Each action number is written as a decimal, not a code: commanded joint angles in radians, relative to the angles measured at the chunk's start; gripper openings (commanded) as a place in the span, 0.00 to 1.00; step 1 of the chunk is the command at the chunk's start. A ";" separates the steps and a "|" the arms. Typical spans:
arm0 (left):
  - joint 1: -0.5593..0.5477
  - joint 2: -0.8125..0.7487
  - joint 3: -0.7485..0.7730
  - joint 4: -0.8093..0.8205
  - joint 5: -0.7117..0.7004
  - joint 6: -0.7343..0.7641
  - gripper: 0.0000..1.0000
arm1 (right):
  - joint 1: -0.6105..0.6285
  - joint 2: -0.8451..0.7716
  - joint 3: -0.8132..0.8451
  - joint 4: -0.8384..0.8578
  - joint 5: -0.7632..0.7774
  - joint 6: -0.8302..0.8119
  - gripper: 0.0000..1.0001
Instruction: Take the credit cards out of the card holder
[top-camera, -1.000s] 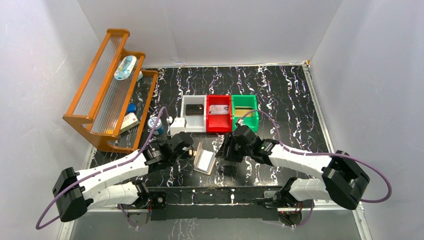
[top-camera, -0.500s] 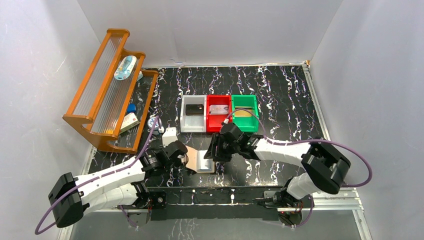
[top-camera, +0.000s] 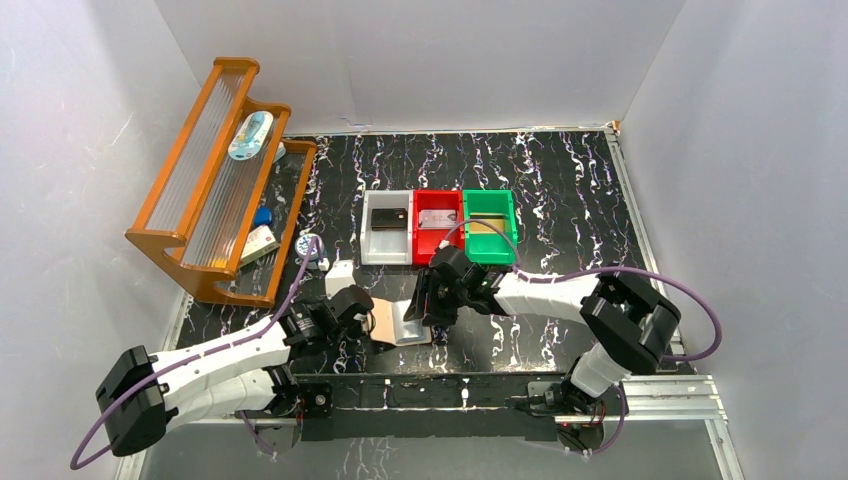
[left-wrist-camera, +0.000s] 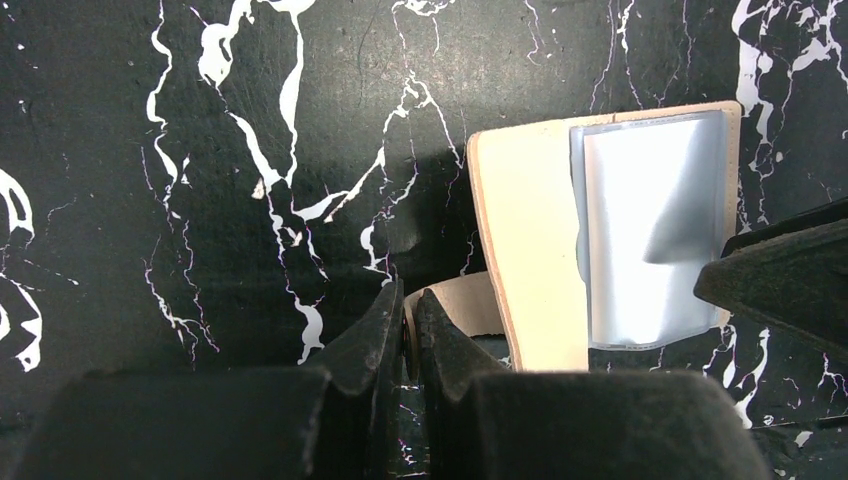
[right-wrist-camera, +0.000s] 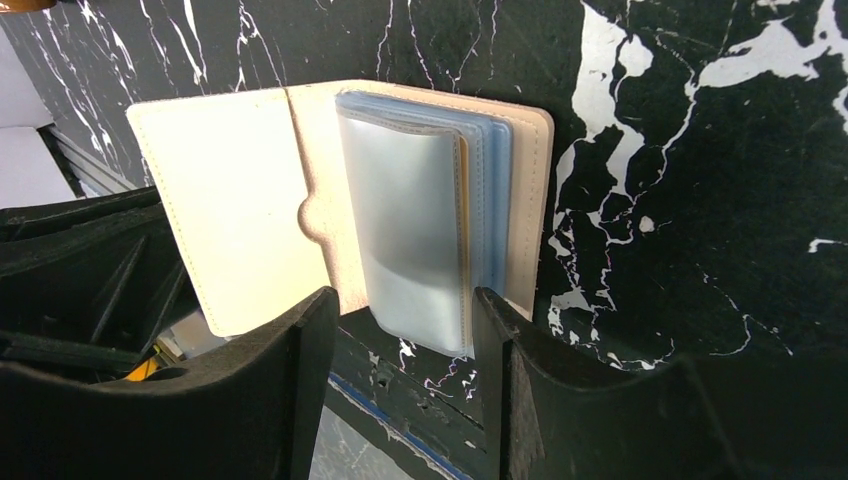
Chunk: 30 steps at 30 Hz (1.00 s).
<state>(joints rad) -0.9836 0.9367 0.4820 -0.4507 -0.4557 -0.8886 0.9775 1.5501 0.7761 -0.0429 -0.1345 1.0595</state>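
Observation:
The card holder (top-camera: 408, 326) lies open near the table's front edge, its tan cover (left-wrist-camera: 530, 250) spread to the left and its pale blue pockets (right-wrist-camera: 410, 230) to the right. My left gripper (left-wrist-camera: 408, 295) is shut on its strap tab (left-wrist-camera: 470, 305). My right gripper (right-wrist-camera: 402, 300) is open, with its fingers either side of the lower end of the pockets. A thin orange edge (right-wrist-camera: 462, 230) shows between the sleeves. Three credit cards lie in the bins: a dark one (top-camera: 389, 218), a pale one (top-camera: 438, 220) and a yellowish one (top-camera: 487, 226).
Grey (top-camera: 368, 238), red (top-camera: 437, 251) and green (top-camera: 511, 225) bins stand in a row behind the holder. An orange wooden rack (top-camera: 215, 180) with small items stands at the back left. A white block (top-camera: 339, 270) sits by my left arm. White walls enclose the table.
The holder has gone from tilted up to lying open and flat, its tab still held by my left gripper. My right gripper has moved left and down over the pockets.

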 joint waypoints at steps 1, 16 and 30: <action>0.004 0.000 -0.004 0.003 0.002 0.000 0.00 | 0.005 0.020 0.039 0.037 -0.026 0.005 0.59; 0.005 0.040 0.010 0.028 0.033 0.002 0.00 | 0.058 0.067 0.167 -0.099 0.047 -0.020 0.59; 0.004 0.027 -0.013 0.009 0.034 -0.016 0.00 | 0.070 0.109 0.152 0.269 -0.180 -0.003 0.61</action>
<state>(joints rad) -0.9836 0.9783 0.4789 -0.4202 -0.4137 -0.8898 1.0370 1.6409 0.9024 0.0860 -0.2493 1.0515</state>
